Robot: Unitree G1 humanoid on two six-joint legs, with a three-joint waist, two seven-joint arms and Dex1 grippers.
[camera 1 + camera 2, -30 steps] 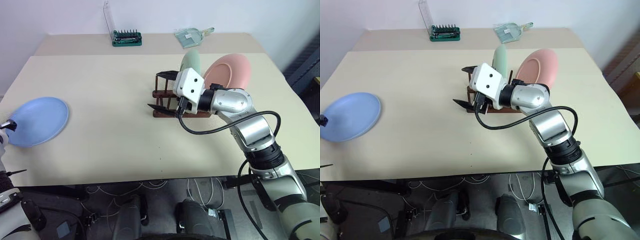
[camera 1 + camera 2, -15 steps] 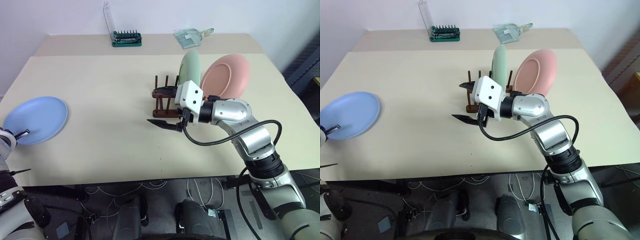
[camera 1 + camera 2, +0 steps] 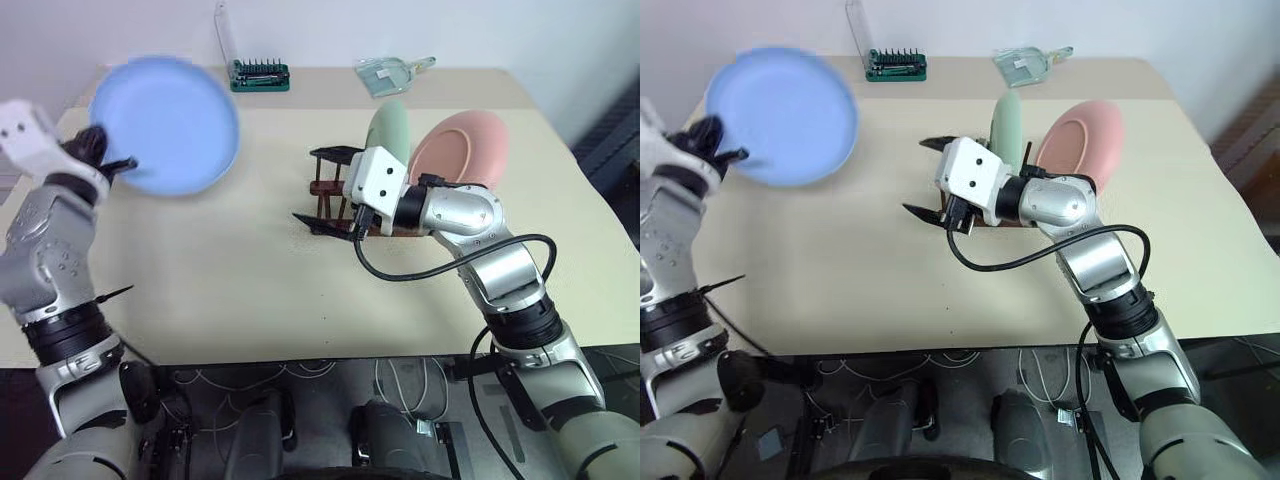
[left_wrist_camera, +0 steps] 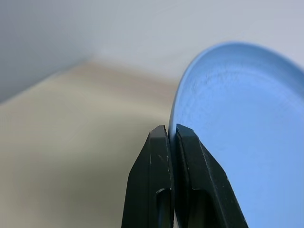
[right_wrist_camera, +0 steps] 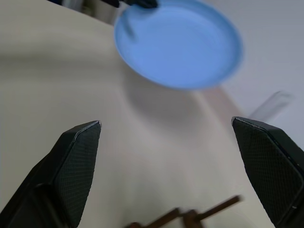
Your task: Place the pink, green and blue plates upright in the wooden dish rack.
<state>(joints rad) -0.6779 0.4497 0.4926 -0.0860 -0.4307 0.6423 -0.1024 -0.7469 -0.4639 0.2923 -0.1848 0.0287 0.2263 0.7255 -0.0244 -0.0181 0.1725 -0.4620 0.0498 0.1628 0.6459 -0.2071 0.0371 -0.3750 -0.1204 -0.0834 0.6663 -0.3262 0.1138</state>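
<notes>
1. The left claw (image 3: 112,165) is clamped on the rim of the blue plate (image 3: 165,125), holding it up in the air, clear of the surface (image 3: 230,260), over its far left part.
2. In the left wrist view the two black fingers (image 4: 159,185) pinch the plate's edge between them, with the plate's hollow face (image 4: 247,142) to one side.
3. The plate is tilted, its hollow face turned toward the rack side of the scene.
4. The right claw (image 3: 330,190) stands wide open and holds nothing; one finger is level with the rack's top, the other is also well above the surface.
5. It hangs just in front of the left end of the rack (image 3: 335,195), pointing toward the blue plate.
6. The green plate (image 3: 388,128) stands upright on edge in the rack.
7. The pink plate (image 3: 462,148) leans at the right end of the rack, just beside the green one, its face turned toward the camera.
8. At the far edge of the surface lie a green bit case (image 3: 260,74) with its clear lid raised and, to its right, a clear scoop-like item (image 3: 390,72).
</notes>
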